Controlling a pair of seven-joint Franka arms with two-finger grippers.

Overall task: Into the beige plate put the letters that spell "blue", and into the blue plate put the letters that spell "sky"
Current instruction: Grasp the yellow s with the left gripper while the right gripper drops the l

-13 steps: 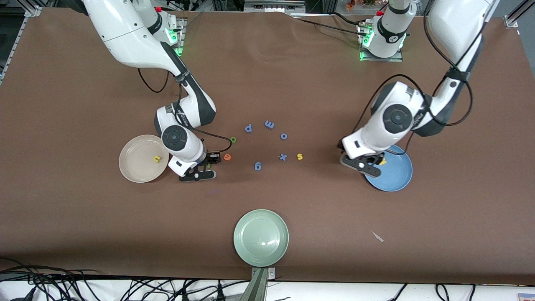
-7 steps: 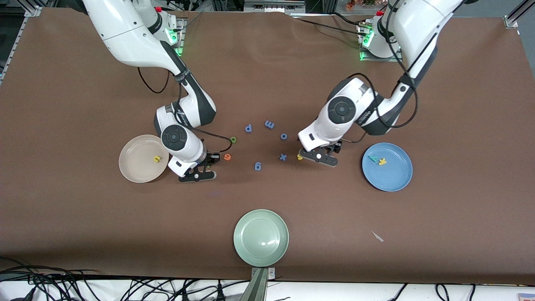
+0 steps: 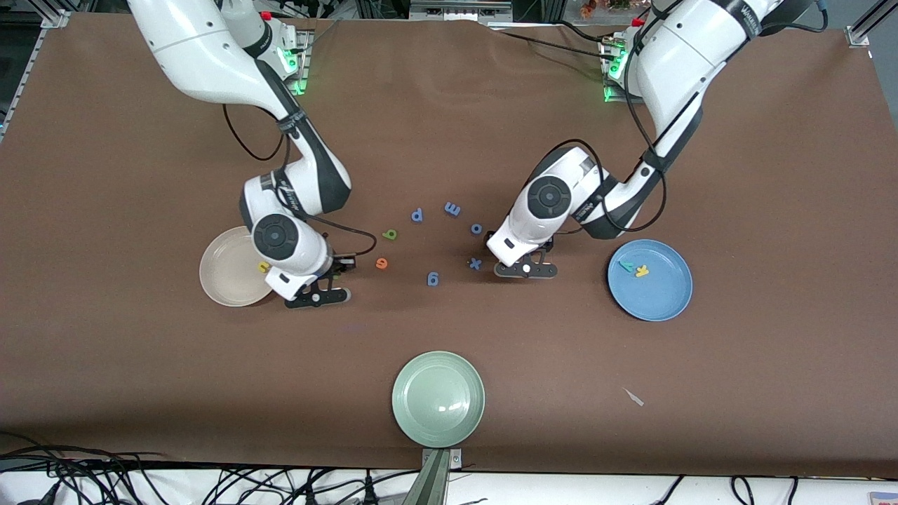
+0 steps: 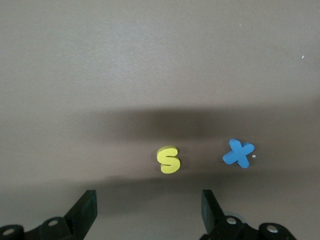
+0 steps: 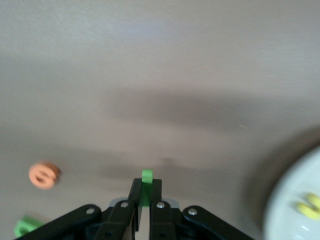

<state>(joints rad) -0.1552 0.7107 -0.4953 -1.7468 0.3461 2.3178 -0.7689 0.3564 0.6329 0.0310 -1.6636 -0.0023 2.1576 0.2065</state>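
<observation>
Green l in right end effector beside beige plate rim.

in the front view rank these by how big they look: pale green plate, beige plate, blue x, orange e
1. pale green plate, largest, though it lies nearest the camera, which may flatter it
2. beige plate, partly covered by the right arm
3. orange e and blue x: both tiny and alike, not ranked

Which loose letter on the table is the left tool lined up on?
The yellow s, lying ahead of the open left tool. The blue x lies beside it, off that line.
</observation>
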